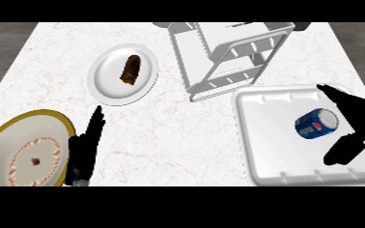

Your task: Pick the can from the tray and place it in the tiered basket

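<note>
A blue can (316,123) stands upright in the white tray (265,140) at the right of the counter. My right hand (346,147) is over the tray, its fingers reaching past the can's right side and its thumb below the can, spread and not closed on it. The white tiered basket (224,53) stands at the back, just left of the tray's far corner. My left hand (85,147) rests open at the lower left, fingers up.
A white plate (107,79) with a brown pastry (130,69) sits at the back left. A gold-rimmed plate (32,149) lies at the lower left edge, beside my left hand.
</note>
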Controlling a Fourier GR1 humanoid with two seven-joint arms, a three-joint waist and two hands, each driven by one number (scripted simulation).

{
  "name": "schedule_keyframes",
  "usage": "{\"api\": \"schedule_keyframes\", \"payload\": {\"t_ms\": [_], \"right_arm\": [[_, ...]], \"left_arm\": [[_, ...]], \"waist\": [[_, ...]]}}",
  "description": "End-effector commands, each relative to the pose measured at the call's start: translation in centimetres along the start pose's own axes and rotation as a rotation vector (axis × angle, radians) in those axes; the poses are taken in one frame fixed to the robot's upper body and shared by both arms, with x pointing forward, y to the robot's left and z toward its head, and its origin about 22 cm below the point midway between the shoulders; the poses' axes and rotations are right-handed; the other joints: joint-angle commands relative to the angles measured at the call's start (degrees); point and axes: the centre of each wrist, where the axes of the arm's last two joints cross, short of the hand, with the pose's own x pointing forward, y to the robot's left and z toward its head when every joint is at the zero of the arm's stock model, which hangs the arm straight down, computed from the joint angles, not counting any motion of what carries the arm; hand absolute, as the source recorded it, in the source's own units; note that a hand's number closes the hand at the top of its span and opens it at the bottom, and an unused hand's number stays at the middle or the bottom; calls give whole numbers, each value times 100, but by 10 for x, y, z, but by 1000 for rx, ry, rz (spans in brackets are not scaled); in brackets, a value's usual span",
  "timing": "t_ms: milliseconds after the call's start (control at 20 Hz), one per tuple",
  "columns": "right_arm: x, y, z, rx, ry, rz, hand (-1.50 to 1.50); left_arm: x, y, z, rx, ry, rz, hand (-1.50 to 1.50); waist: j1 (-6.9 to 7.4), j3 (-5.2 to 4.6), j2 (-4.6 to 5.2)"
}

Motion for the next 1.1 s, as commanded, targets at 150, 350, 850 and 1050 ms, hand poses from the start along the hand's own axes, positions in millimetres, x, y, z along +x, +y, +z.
{"api": "schedule_keyframes", "payload": {"t_ms": [150, 350, 850, 1050], "right_arm": [[-7, 3, 0, 35, 39, 24, -150], [5, -3, -11, 65, 43, 16, -150], [-24, 30, -40, 145, 82, 13, -150], [-1, 44, -53, 170, 97, 28, -150]], "left_arm": [[8, 1, 1, 6, -3, 4, 0], [-5, 0, 2, -9, 17, 0, 0], [-14, 14, -8, 3, 1, 7, 0], [5, 10, -9, -10, 3, 6, 0]], "waist": [[-16, -2, -1], [-9, -3, 1], [-9, -2, 5], [9, -1, 5]]}}
